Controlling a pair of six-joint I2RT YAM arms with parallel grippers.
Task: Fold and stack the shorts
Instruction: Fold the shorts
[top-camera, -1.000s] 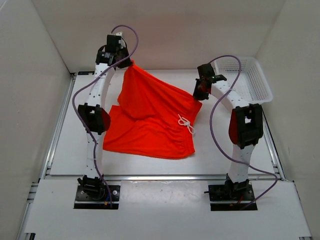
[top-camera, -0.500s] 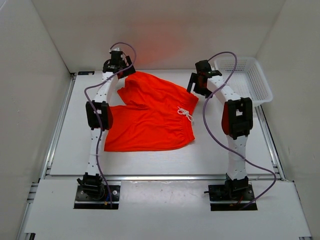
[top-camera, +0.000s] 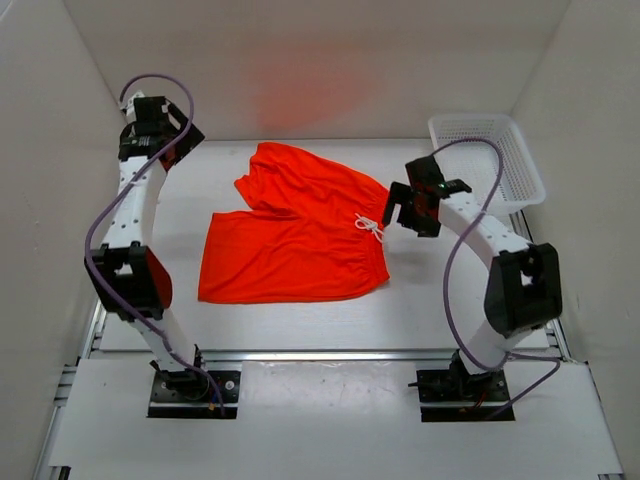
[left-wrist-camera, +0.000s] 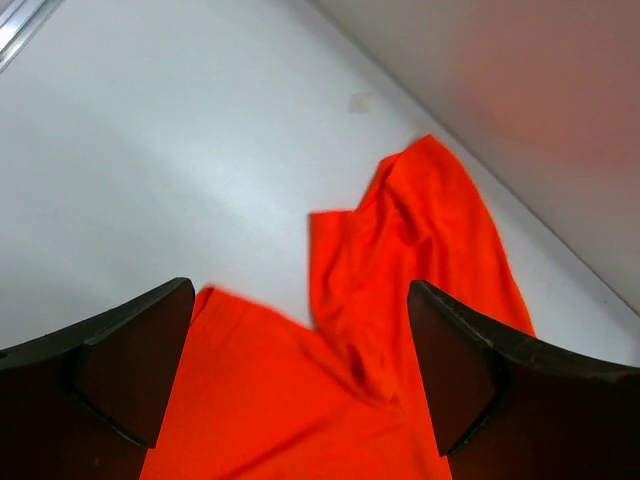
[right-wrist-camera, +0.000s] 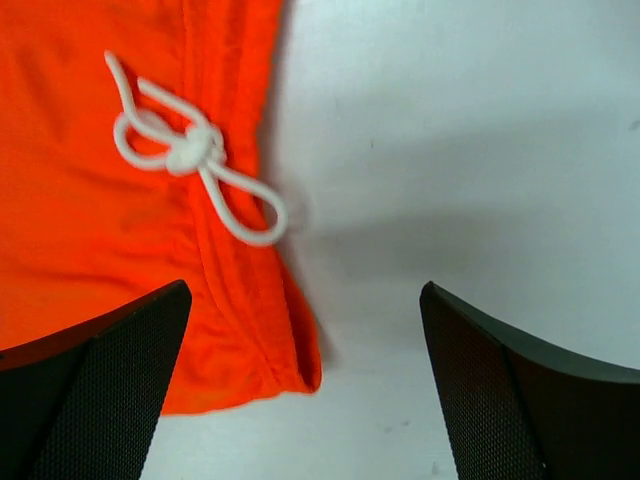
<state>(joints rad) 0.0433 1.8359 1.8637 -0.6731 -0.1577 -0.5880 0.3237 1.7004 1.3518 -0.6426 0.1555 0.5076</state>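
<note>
The orange-red shorts (top-camera: 290, 240) lie on the white table, waistband and white drawstring (top-camera: 371, 228) to the right, legs to the left. The far leg (top-camera: 285, 175) is bunched and angled toward the back wall. My left gripper (top-camera: 170, 148) hangs high at the back left, open and holding nothing; its wrist view looks down on the shorts (left-wrist-camera: 420, 230) between the spread fingers (left-wrist-camera: 300, 292). My right gripper (top-camera: 407, 212) hovers just right of the waistband, open and empty. The right wrist view shows the drawstring (right-wrist-camera: 190, 155) and the waistband corner (right-wrist-camera: 290, 350) by the open gripper (right-wrist-camera: 305, 295).
A white mesh basket (top-camera: 490, 150) stands at the back right corner of the table. White walls close in the back and both sides. Purple cables loop off both arms. Aluminium rails run along the table's left, right and near edges.
Both grippers opened and let go of the shorts, which dropped flat on the table. The left arm swung up and away to the back left; the right arm drew back toward the near edge.
</note>
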